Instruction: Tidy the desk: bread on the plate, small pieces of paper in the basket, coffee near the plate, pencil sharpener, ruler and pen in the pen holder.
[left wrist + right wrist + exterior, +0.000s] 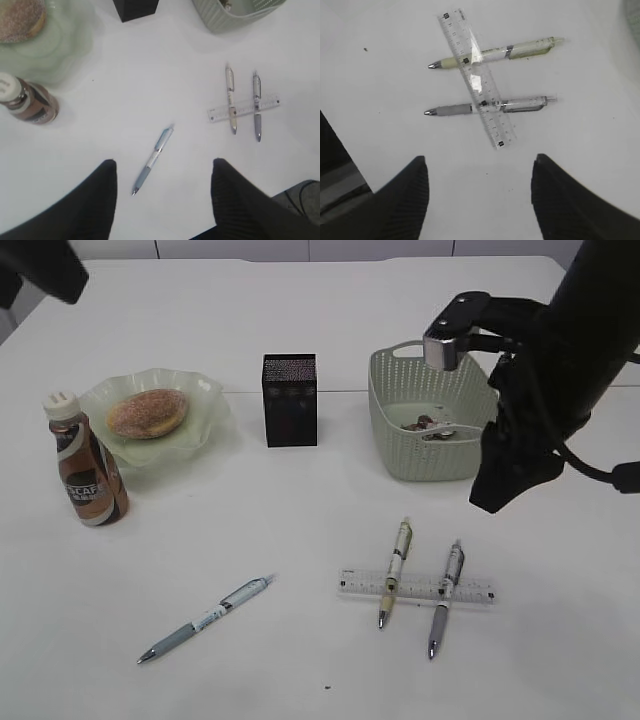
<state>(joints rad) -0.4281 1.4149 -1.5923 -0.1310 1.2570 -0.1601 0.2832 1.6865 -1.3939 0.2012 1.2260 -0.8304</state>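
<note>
One "NESCAFÉ"-labelled coffee [87,476] bottle

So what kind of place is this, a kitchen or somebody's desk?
Probably a desk set up for robot practice: a plain white tabletop with pens, a ruler and a black pen holder, plus a snack, a bun on a green plate.

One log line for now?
bread on plate | paper in basket | ruler, pens loose | both hands open, empty
</note>
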